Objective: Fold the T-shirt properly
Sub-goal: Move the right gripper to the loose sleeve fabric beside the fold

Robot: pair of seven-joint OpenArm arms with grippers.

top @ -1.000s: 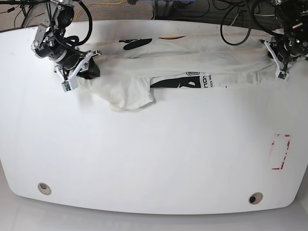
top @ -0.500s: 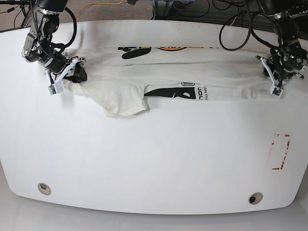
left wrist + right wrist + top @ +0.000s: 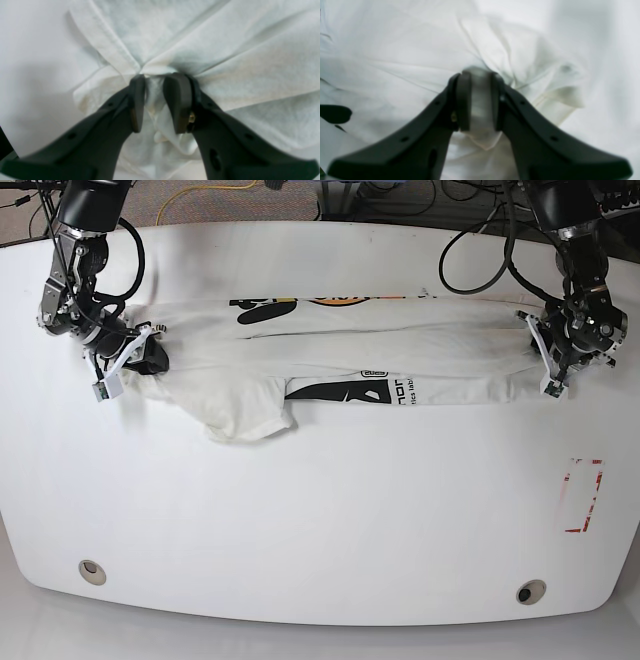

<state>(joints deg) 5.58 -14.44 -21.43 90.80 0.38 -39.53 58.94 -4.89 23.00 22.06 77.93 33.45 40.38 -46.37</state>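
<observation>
The T-shirt (image 3: 340, 365) lies on the far half of the white table (image 3: 320, 510), stretched into a long narrow band running left to right. It is folded lengthwise: black lettering shows along the near edge at the middle of the band, and black and orange print shows along the far edge. One sleeve (image 3: 250, 415) hangs out of the band toward the near side, left of centre, and lies loose and wrinkled on the table.

My left gripper (image 3: 553, 370) is at the right end of the band in the base view. In the left wrist view, my left gripper (image 3: 155, 100) has its jaws narrow, with a bunched pinch of cloth between the two dark pads. The cloth (image 3: 225, 62) fans out from the pinch in radiating creases, and a hemmed edge runs away to the upper left.

My right gripper (image 3: 125, 370) is at the left end of the band in the base view. In the right wrist view, my right gripper (image 3: 478, 100) has its jaws narrow and clamped on a thick wad of cloth that fills the gap between the pads. A folded hem lies just right of the pinch, and a patch of black print (image 3: 335, 113) shows at the left edge.

A red-outlined rectangle (image 3: 583, 495) is marked on the table near the right edge, well apart from the T-shirt. Two round fittings, one left (image 3: 92, 571) and one right (image 3: 530, 591), sit along the near edge.
</observation>
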